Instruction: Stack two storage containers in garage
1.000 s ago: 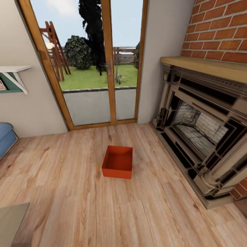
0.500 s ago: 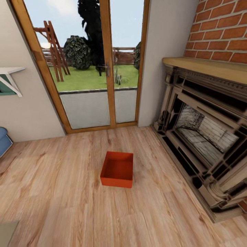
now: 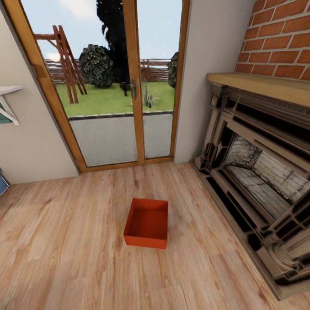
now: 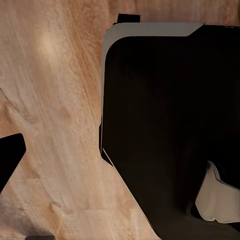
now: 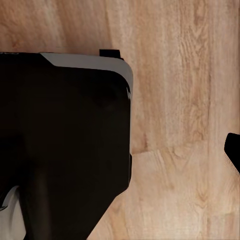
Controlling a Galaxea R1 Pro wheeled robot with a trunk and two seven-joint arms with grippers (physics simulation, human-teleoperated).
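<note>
Storage container [image 3: 147,223], orange-red and empty, is seen sitting on the living room's wood plank floor [image 3: 64,241], between the glass doors [image 3: 116,82] and the brick fireplace [image 3: 262,172]. End effector state can't be told for either arm.

Bare wood floor [image 3: 77,258] all around 1 storage container [image 3: 147,223], fireplace [image 3: 262,181] blocking the right side

Light wood plank floor [image 4: 55,125] lies beneath a large black body with a pale grey rim [image 4: 165,130], probably the robot's base. A small dark tip [image 4: 9,157] juts in at the frame's edge.
</note>
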